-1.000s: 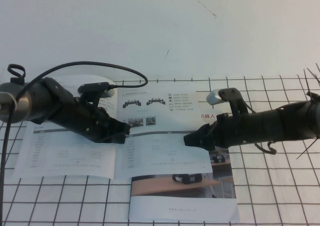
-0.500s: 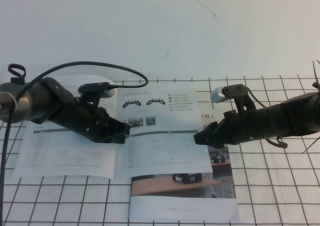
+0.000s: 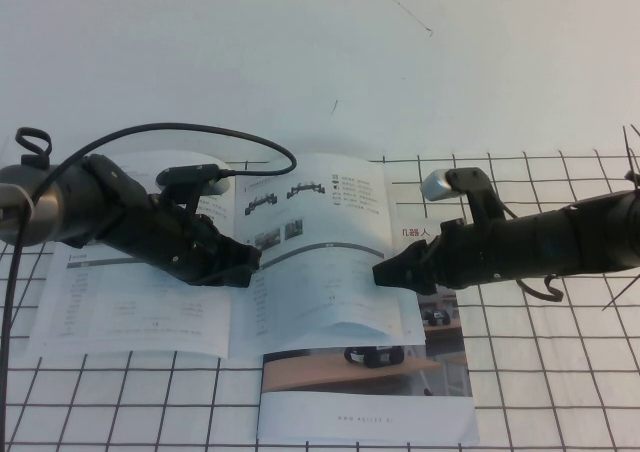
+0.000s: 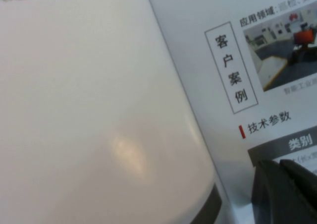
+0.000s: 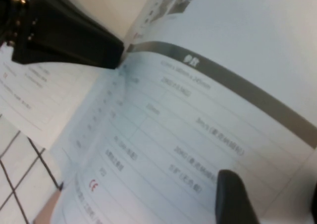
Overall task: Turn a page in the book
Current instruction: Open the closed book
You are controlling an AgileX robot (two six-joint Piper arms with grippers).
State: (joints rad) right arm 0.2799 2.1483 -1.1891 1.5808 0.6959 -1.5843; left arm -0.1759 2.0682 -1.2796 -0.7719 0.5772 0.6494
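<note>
- The left gripper (image 3: 243,263), a black two-fingered tool on the left arm, is seen pressed down on the thin white softcover catalogue (image 3: 130,302) just right of the spine; the arm is stretched low across the left-hand leaf. Its fingers are closed.
- The catalogue is laid open on the white gridded table (image 3: 560,372), partly over a booklet with a wood-toned photo cover (image 3: 365,392).
- The thin glossy white page with chassis photos, grey bar and spec table (image 3: 320,272) is found on the right half, bowed upward, outer edge raised.
- The page is judged light, limp, slippery and easily creased; hold is best taken at the free outer edge.
- The right gripper (image 3: 385,273) is set at that edge, arm near-horizontal, jaws partly spread; one black finger (image 5: 233,194) is seen over the sheet. Nothing is clamped.
</note>
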